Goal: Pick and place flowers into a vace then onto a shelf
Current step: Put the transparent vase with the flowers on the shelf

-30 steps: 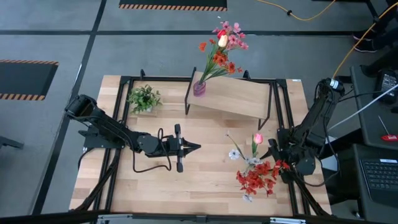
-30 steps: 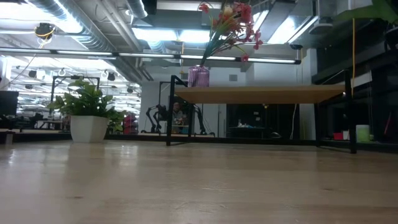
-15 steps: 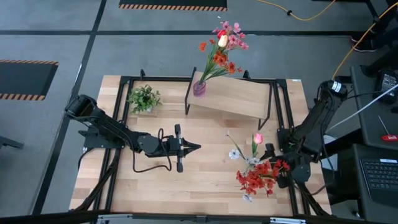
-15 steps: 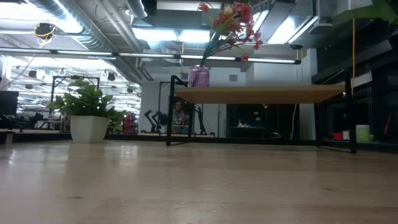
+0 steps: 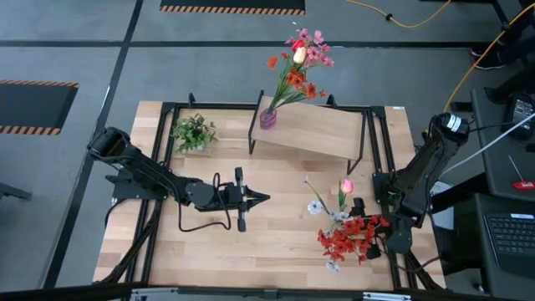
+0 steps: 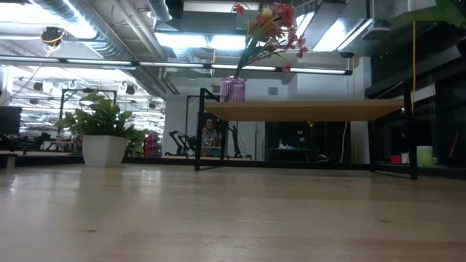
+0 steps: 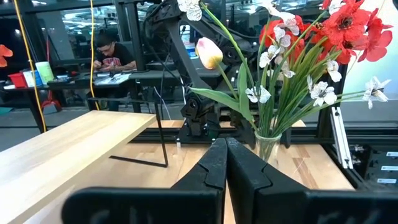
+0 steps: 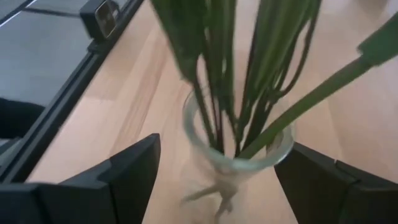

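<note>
A clear glass vase (image 8: 236, 152) holding green-stemmed flowers (image 5: 344, 236) with red, white and pink blooms stands on its base on the table's near right part. My right gripper (image 8: 224, 148) is open, one finger on each side of the vase's rim without touching it; in the high view my right gripper (image 5: 366, 227) is beside the blooms. My left gripper (image 5: 261, 198) hovers shut over the table's middle, pointing level toward the same flowers (image 7: 292, 68). A purple vase (image 5: 267, 119) with pink, red and orange flowers stands on the shelf (image 5: 326, 134).
A small green plant in a white pot (image 5: 194, 132) stands at the far left, beside the shelf's black legs (image 6: 199, 131). Black frame rails (image 5: 393, 192) run along the table's edges. The near middle of the tabletop (image 5: 251, 251) is bare wood.
My right gripper has gone down and toward the table's near edge, closing in on the clear vase with its fingers still wide apart. The vase and its flowers have stayed where they were.
</note>
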Motion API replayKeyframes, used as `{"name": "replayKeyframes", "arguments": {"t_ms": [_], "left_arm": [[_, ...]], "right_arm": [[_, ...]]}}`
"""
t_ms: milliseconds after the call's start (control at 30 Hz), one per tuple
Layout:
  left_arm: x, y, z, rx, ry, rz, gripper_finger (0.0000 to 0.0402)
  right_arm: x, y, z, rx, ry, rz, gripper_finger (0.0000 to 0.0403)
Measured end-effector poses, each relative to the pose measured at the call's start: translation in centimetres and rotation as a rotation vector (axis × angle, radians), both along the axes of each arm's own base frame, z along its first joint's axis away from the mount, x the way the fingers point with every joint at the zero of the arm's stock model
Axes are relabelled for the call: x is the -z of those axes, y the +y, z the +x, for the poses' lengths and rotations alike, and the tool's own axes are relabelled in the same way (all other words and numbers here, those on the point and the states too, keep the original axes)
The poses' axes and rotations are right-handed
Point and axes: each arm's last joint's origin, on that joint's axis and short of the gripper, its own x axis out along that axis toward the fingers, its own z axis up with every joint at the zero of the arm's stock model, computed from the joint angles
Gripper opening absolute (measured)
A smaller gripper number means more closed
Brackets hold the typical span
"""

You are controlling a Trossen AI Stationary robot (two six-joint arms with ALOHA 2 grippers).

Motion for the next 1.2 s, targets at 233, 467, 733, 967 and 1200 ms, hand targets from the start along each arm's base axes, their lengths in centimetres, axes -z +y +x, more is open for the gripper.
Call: {"name": "replayKeyframes", "arguments": {"t_ms": [233,467,733,967,1200], "left_arm": [[0.0,0.0,0.0,0.001,0.003,0.002,0.0007],[0.2,0.0,0.0,0.001,0.020,0.009,0.0003],[0.7,0.0,0.0,0.002,0.064,0.029,0.0005],[0.7,0.0,0.0,0.001,0.073,0.033,0.0002],[0.7,0.0,0.0,0.001,0.073,0.033,0.0007]], "right_arm": [[0.5,0.7,0.5,0.031,-0.039,0.006,0.0303],[0.9,0.7,1.3,0.069,-0.045,-0.002,0.0303],[0.7,0.7,1.6,0.090,-0.082,-0.011,0.0256],[0.7,0.7,1.6,0.097,-0.084,-0.005,0.0186],[-1.0,0.2,2.3,0.130,-0.152,0.106,0.0186]]}}
